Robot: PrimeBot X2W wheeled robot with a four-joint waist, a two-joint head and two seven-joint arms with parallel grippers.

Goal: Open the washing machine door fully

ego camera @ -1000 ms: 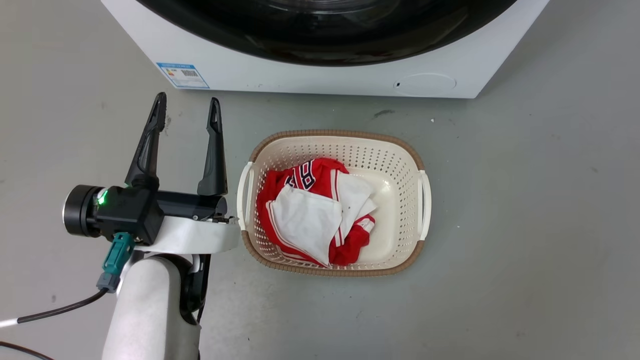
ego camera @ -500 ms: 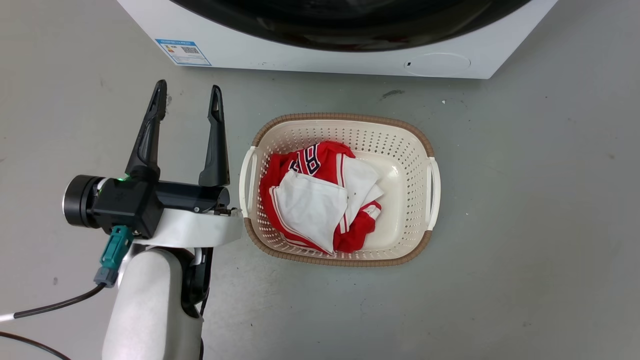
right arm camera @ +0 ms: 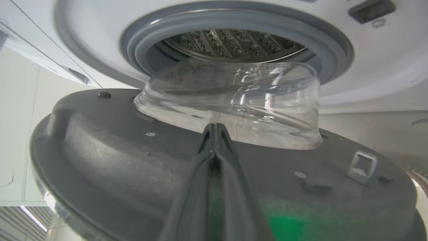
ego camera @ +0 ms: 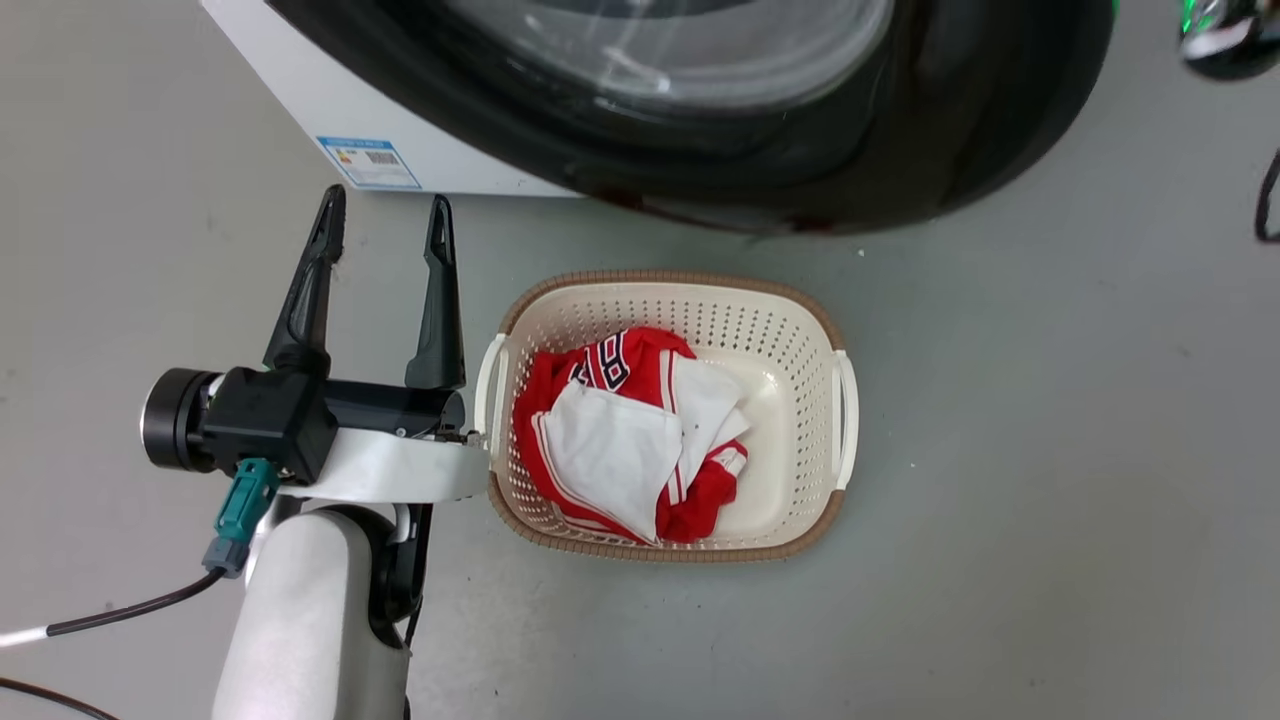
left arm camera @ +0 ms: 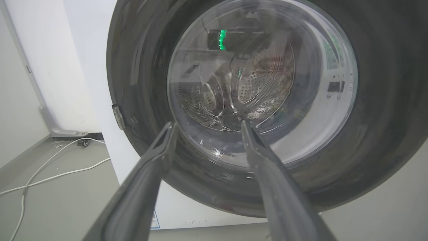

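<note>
The washing machine (ego camera: 300, 90) is a white box at the top of the head view. The washing machine door (ego camera: 900, 130), a glossy black disc with a clear glass bowl (right arm camera: 230, 97), stands swung partly out from the front. In the right wrist view my right gripper (right arm camera: 215, 125) is shut, its tips against the door's grey inner face (right arm camera: 117, 150) just below the bowl, with the steel drum (right arm camera: 234, 40) beyond. My left gripper (ego camera: 387, 200) is open and holds nothing, low at the left, pointing at the door's outer side (left arm camera: 384, 100).
A cream perforated basket (ego camera: 830, 330) with red and white clothes (ego camera: 620, 440) sits on the grey floor just in front of the door. White cables (left arm camera: 50, 167) lie on the floor left of the machine. A dark wrist part with a green light (ego camera: 1225, 30) shows at the top right.
The door has swung out from the machine's front and now overhangs the floor near the basket. The head camera has shifted. My left gripper stays open in the same pose.
</note>
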